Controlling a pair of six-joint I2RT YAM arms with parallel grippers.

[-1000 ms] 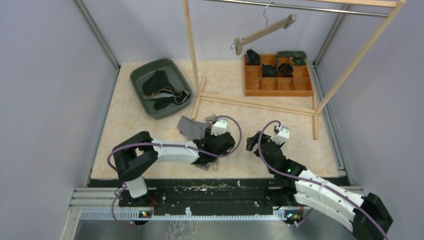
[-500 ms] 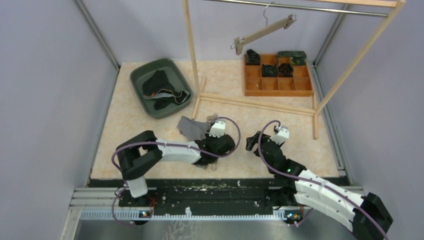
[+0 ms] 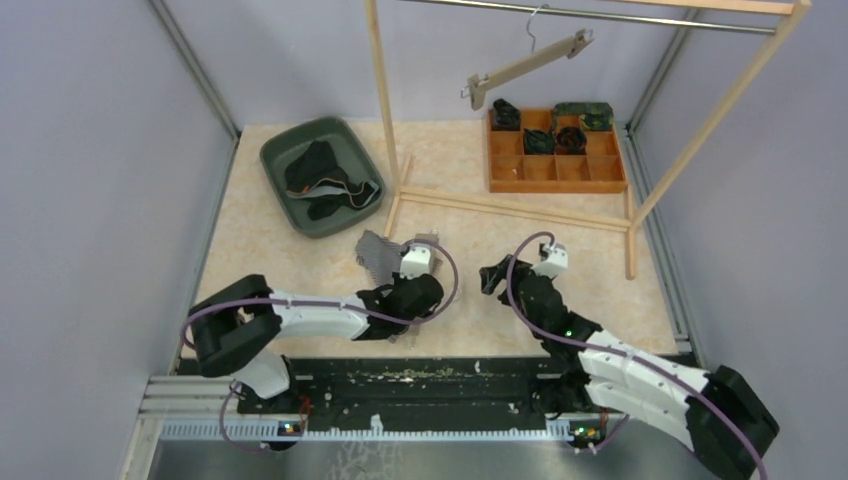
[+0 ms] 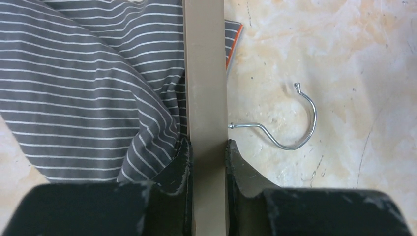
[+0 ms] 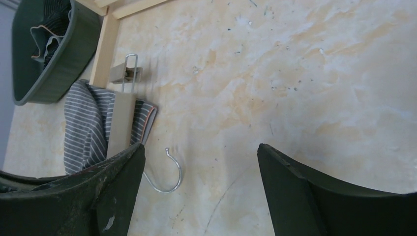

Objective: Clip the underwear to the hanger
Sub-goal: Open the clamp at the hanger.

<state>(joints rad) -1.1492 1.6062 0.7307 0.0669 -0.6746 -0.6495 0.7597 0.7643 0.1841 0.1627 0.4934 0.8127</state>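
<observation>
Underwear (image 4: 88,88) beside, seemingly under hanger (image 4: 205,73), left tool (image 4: 206,147) clamped on its bar, right tool (image 5: 200,147) wide

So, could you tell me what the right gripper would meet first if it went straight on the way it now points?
Most likely the bare tabletop: the open right gripper frames nothing else, with the hanger's wire hook lying just off to one side. Depth is hard to judge.

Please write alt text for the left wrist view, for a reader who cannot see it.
The left gripper grips the beige bar of the hanger between its jaws. Grey striped underwear lies under and left of the bar; the wire hook lies on the marbled table to the right.
</observation>
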